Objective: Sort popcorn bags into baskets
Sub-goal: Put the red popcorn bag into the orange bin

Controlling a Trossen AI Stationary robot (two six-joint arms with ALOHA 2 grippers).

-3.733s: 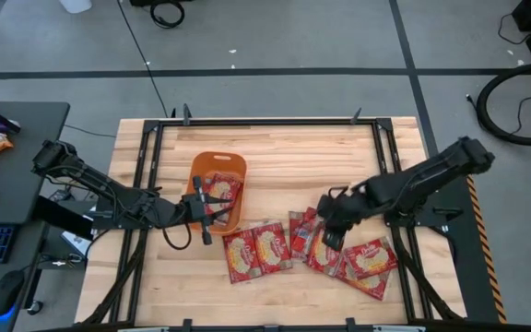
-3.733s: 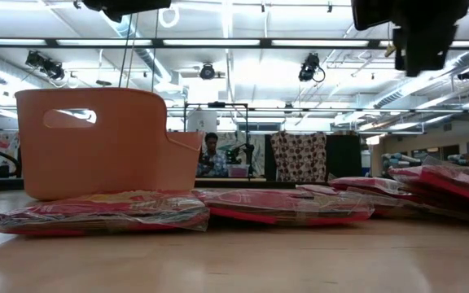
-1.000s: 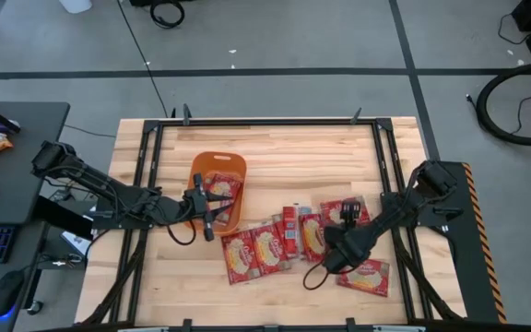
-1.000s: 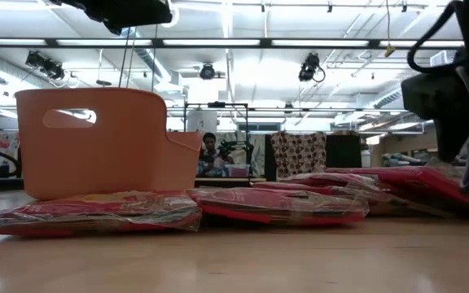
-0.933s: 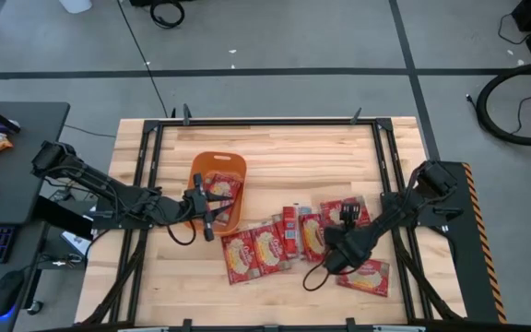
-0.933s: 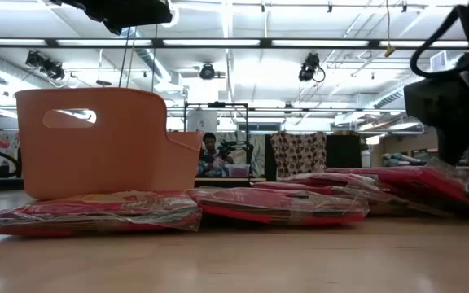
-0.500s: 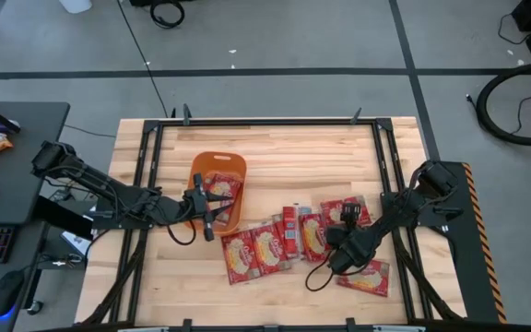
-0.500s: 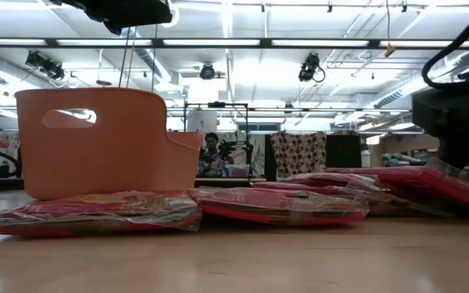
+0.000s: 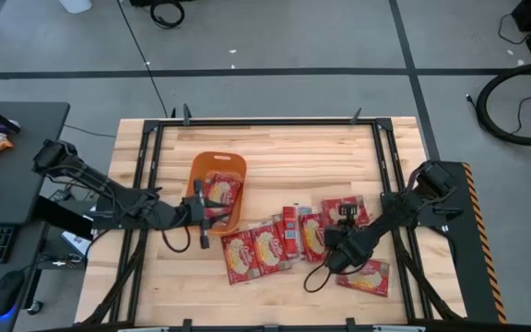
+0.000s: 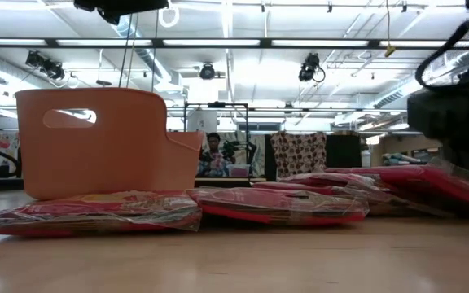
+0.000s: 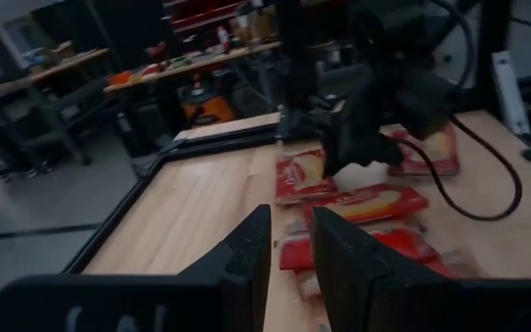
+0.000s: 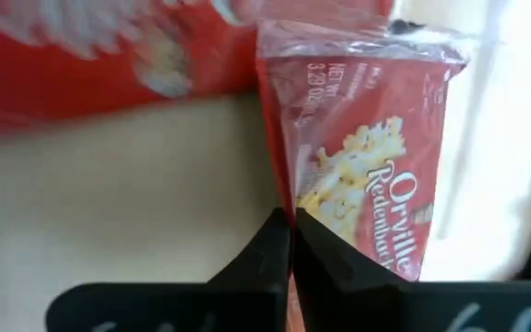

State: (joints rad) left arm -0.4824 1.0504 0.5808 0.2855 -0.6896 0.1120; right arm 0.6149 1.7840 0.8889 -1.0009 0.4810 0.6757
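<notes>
The orange basket stands left of the table's middle with red popcorn bags lying inside it. Several more popcorn bags lie flat and overlapping on the wood to its right, and one lies apart near the front. My left gripper hovers at the basket's near-left side, narrowly open and holding nothing. My right gripper is low among the right-hand bags and shut on one of them. My right gripper pinches a popcorn bag between its two shut fingers at the bag's edge, near one corner. A strip of red wrapper shows between the fingers. The fingers slant down from the table's right side. Whether the bag is off the table, I cannot tell.
A black metal frame borders the wooden table. In the low view the bags lie in a low row in front of the basket. A person sits in the room far behind. Bare wood lies along the far and near edges.
My left gripper has barely moved and is still at the basket's near-left side. My right gripper has come down among the right-hand bags, shifting sideways as well.
</notes>
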